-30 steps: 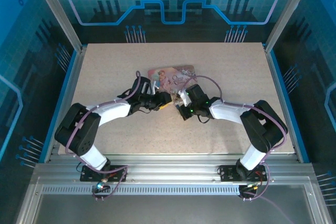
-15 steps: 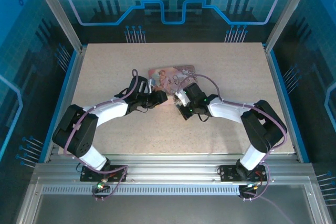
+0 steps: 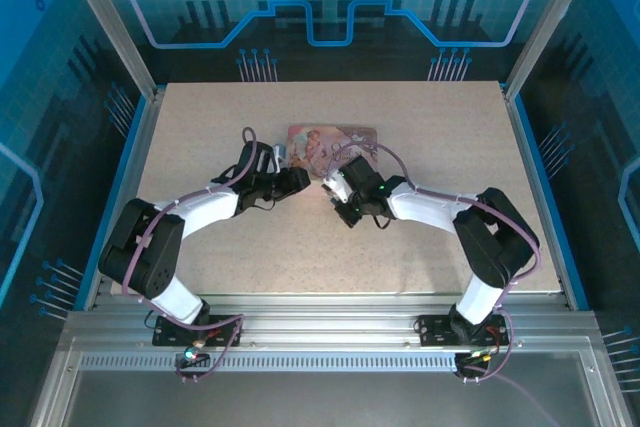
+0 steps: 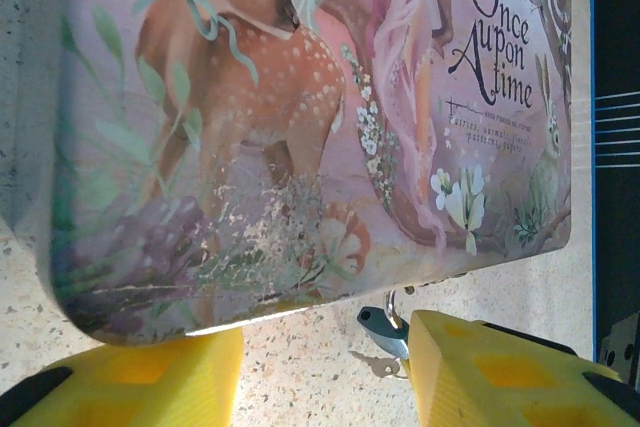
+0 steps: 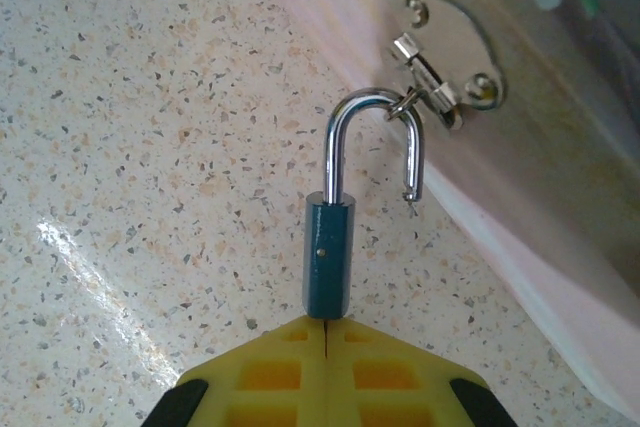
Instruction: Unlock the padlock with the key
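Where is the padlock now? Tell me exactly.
In the right wrist view the padlock sits centre frame. Its blue body is just beyond the closed fingertips of the right gripper, and its shackle is hooked through the pink box's hasp.

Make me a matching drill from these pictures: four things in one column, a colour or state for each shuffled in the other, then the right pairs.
Column one
1. padlock
2. box
3. left gripper
4. right gripper

Column two
a. open, yellow fingers spread at the box's near edge
b. pink, with a deer printed on it
c. closed just short of a blue lock body
d. one shackle end free, hooked through the latch

Pairs: 1-d, 2-b, 3-a, 4-c
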Robot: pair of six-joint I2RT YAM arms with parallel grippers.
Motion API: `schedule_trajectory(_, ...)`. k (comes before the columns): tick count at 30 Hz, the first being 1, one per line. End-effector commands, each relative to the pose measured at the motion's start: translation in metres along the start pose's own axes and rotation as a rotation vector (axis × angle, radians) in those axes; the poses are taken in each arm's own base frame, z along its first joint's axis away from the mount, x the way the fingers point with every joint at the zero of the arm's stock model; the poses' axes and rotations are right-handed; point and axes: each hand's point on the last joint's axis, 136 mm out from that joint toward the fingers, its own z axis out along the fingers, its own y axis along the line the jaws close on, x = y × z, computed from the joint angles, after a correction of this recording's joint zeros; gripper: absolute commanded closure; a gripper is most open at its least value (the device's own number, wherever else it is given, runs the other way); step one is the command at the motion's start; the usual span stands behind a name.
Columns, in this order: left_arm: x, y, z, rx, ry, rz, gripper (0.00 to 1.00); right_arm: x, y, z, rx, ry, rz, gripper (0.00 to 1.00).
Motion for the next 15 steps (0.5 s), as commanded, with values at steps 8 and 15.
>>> schedule_trajectory(8, -0.004, 0.013, -0.036, -0.007, -0.082, 0.007, 0.44, -0.002, 0.01, -0.002, -0.016, 0.023, -0.081, 1.0)
schedule_trajectory(15, 0.006, 0.01, -0.052, 0.011, -0.051, 0.014, 0.4, -0.005, 0.012, -0.006, -0.036, 0.069, -0.14, 1.0)
